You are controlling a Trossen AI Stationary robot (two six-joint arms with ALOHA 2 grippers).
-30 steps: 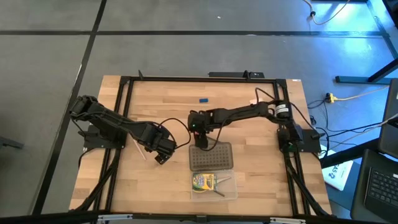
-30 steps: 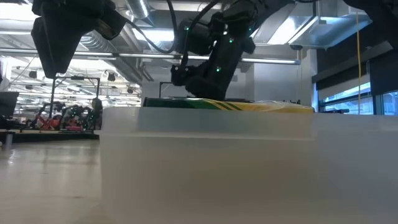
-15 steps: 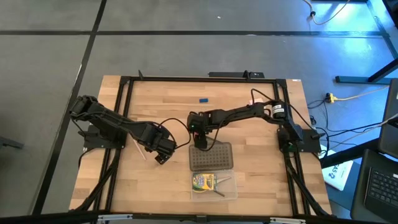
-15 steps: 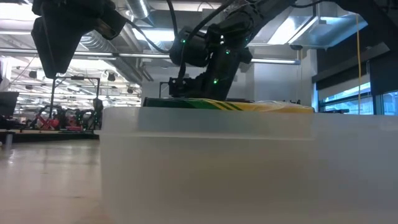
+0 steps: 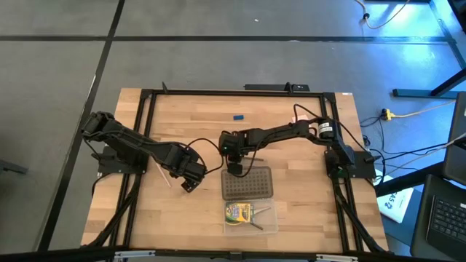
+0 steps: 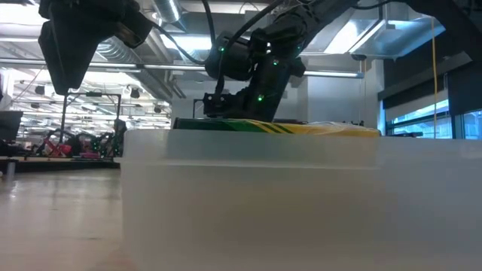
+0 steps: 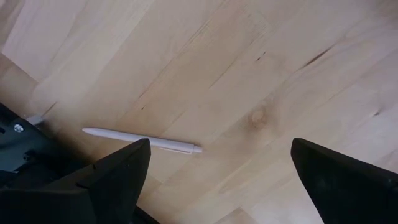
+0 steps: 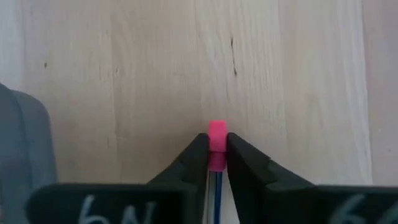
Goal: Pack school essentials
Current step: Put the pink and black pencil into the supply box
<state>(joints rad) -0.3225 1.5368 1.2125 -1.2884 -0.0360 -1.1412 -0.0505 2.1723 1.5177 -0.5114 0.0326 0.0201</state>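
My right gripper (image 5: 234,169) stands at the far left corner of the grey dotted lid (image 5: 247,184), shut on a small pink piece (image 8: 216,133). Whether that is the pad or a pencil's end, I cannot tell. My left gripper (image 5: 191,179) hangs open above bare table, left of the lid. A pale pen (image 7: 142,140) lies flat on the wood beside it. The green-yellow crayon box (image 5: 238,212) lies in the clear case (image 5: 266,224) near the front edge. A tiny blue eraser (image 5: 237,116) lies at the far side. My right gripper pinches the pink piece between its two fingertips (image 8: 198,153), which meet its two sides (image 8: 217,144). The fingers come from above, slanting steeply down. A thin pale strip runs back between the fingers. Whether the piece rests on the table or is lifted, I cannot tell.
The black frame rails (image 5: 145,131) run along the table's left, right and far sides. In the low view the clear case's wall (image 6: 248,188) fills the foreground and hides the right fingertips. Bare wood lies between the eraser and the lid.
My right gripper has come down a little toward the table at the lid's far left corner. My left arm has kept still.
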